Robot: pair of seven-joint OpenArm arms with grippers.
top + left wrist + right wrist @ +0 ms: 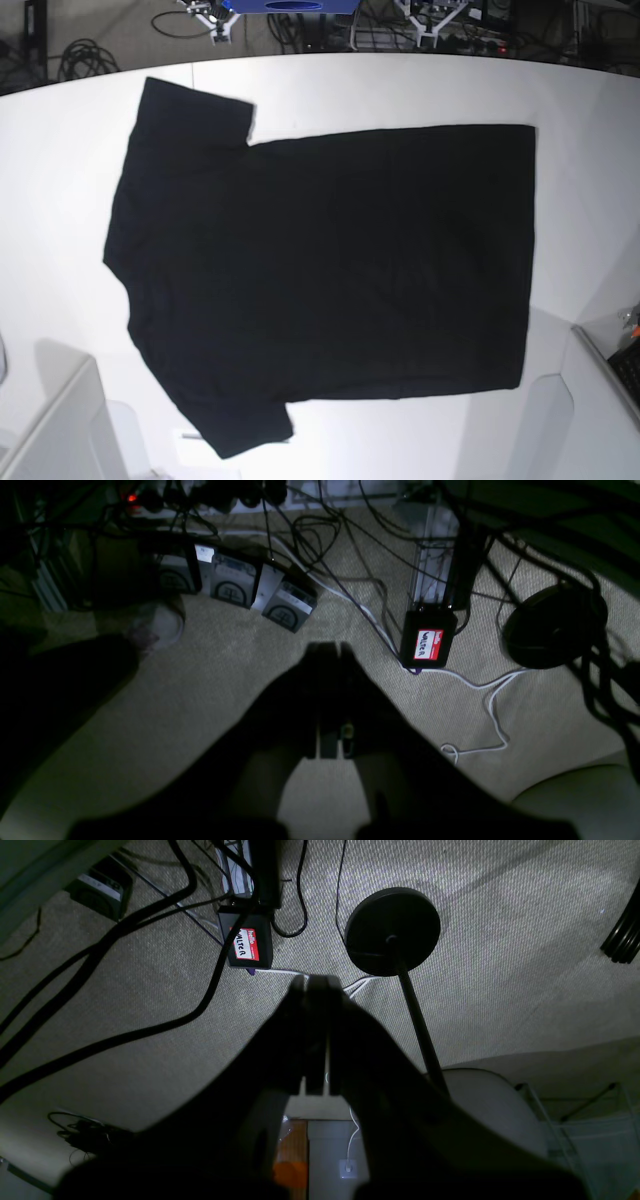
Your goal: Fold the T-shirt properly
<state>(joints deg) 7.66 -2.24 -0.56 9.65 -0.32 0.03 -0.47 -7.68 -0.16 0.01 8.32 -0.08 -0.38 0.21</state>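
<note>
Left gripper (330,647) and right gripper (317,982) both pressed together, empty, over carpet; T-shirt (330,270) flat on table (580,110).

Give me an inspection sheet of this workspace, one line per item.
Surface: white table, bare around the garment.
Job's things: black T-shirt spread flat and unfolded, sleeves toward the base view's left, hem toward its right.
Clutter: nothing seen on the table beside the shirt.
Grippers: left gripper shut, holding nothing, pointing at the floor; right gripper shut, holding nothing, also over the floor. Neither is near the shirt.
Cables: many black cables and a white cable across the carpet.
Surroundings: beige carpet, black box with a red-and-white name sticker, round black stand base.
</note>
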